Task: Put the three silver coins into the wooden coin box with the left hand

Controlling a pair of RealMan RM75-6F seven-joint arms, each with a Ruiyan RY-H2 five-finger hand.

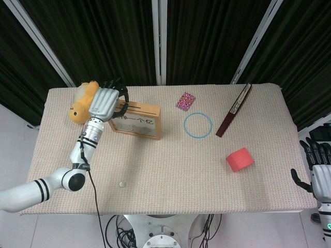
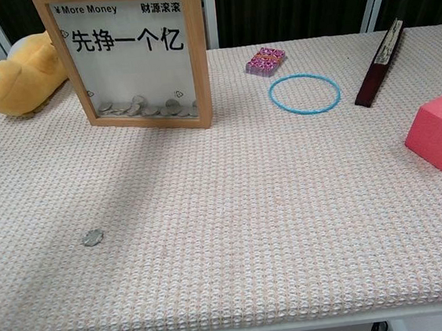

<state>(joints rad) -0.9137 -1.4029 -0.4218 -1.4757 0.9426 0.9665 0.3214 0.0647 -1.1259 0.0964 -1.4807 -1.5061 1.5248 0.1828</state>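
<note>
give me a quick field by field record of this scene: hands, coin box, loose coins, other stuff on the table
left hand: raised over the left end of the coin box top; whether it holds a coin cannot be told
right hand: off the table's right edge, holding nothing
wooden coin box: upright, far left, coins piled inside at the bottom
loose coin: one, near left on the table cloth
other items: yellow plush toy, blue ring, pink block, patterned packet, dark folded fan

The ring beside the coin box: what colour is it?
Light blue; the ring shows best in the chest view.
</note>
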